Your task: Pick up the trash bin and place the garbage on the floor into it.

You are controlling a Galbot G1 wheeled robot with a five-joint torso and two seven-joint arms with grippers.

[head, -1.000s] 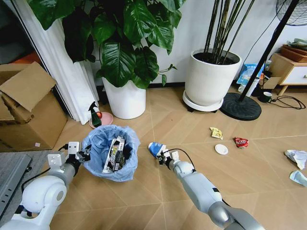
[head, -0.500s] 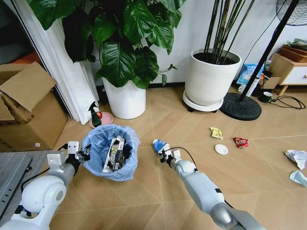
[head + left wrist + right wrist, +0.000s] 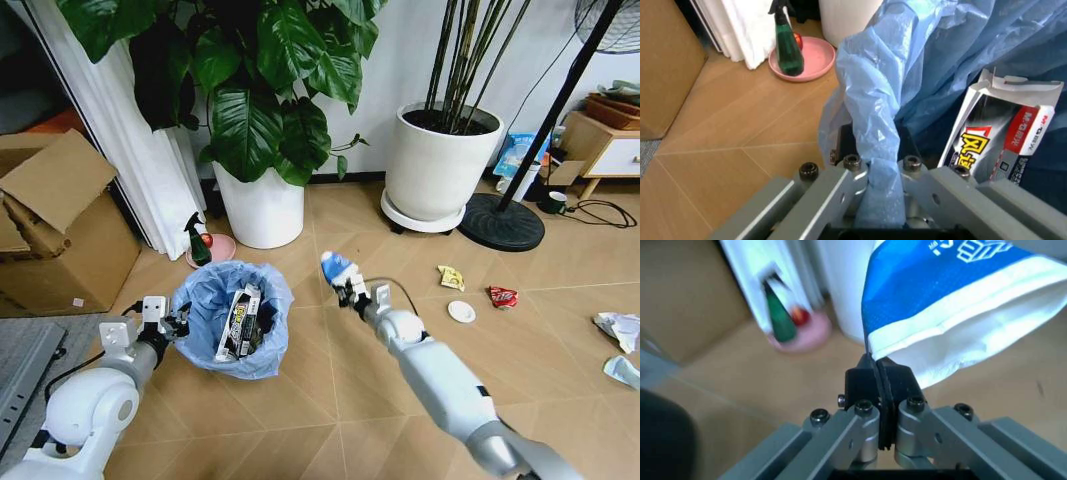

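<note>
One wrapper (image 3: 336, 267) pinched in right hand (image 3: 346, 287), raised right of bin (image 3: 232, 318); left hand (image 3: 172, 323) clamps bin's bag rim. Some garbage binned; more litter (image 3: 451, 278) left on floor (image 3: 330, 400), far right.

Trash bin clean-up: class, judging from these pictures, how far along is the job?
Done: the trash bin already holds a black-and-white carton, and the left pincer grips its bag rim. In hand: the right pincer holds a blue-white wrapper above the floor, beside the bin. Left: a yellow wrapper, white lid, red wrapper and tissues.
</note>
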